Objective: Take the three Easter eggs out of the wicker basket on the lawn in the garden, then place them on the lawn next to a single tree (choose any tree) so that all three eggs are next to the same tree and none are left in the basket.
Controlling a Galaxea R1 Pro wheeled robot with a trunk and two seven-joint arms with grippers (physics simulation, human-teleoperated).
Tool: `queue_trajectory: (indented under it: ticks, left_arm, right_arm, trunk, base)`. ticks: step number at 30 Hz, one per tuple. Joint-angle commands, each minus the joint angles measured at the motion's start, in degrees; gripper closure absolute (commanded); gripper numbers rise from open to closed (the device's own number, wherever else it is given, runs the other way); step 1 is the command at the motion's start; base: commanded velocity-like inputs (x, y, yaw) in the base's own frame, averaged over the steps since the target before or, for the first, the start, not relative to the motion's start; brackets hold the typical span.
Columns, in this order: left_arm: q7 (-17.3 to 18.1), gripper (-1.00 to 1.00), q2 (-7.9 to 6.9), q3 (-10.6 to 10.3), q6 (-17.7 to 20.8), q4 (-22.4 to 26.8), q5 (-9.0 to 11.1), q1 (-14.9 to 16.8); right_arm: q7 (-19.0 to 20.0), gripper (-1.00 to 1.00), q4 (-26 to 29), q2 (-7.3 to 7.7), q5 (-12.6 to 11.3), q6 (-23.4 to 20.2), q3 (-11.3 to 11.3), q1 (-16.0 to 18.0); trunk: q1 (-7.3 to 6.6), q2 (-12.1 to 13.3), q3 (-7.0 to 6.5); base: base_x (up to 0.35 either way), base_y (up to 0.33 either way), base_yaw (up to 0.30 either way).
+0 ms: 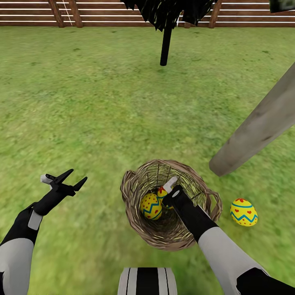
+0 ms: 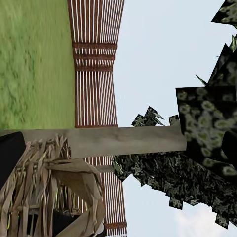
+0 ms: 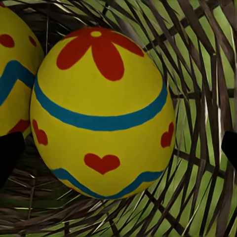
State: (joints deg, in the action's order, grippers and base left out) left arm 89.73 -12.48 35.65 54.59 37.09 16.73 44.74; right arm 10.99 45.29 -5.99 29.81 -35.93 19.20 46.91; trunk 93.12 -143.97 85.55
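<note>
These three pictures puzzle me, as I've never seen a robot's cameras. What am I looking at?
It is a simulated two-armed robot. The big picture looks down from its head. The left claw hangs open over the lawn. The right claw reaches into the wicker basket, where two eggs lie; a third egg lies on the grass near a pale trunk. The other pictures come from cameras by each claw: the right one faces a flowered egg between its fingers, not visibly gripped.
</note>
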Motion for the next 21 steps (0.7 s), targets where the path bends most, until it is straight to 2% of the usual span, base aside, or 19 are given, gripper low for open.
queue_trajectory:
  ticks: [1,14,21]
  left_arm:
    - [0.27,-1.00,0.00,0.06,0.61,0.00,-0.12,0.03]
    - [0.27,-1.00,0.12,0.09,0.56,-0.02,-0.01,0.06]
    - [0.27,-1.00,1.78,0.13,0.38,0.21,-0.06,0.04]
  right_arm:
    - [0.44,-1.00,0.08,0.01,0.61,-0.27,0.05,0.02]
    - [0.45,-1.00,0.41,0.02,0.60,0.50,-0.01,0.02]
    - [0.52,-1.00,0.41,0.02,0.52,1.03,-0.04,0.02]
  trunk:
    - [-0.01,-0.01,0.03]
    - [-0.01,-0.01,0.03]
    - [-0.01,-0.01,0.03]
  base:
    - [0.000,0.000,0.000]
    - [0.000,0.000,0.000]
    - [0.000,0.000,0.000]
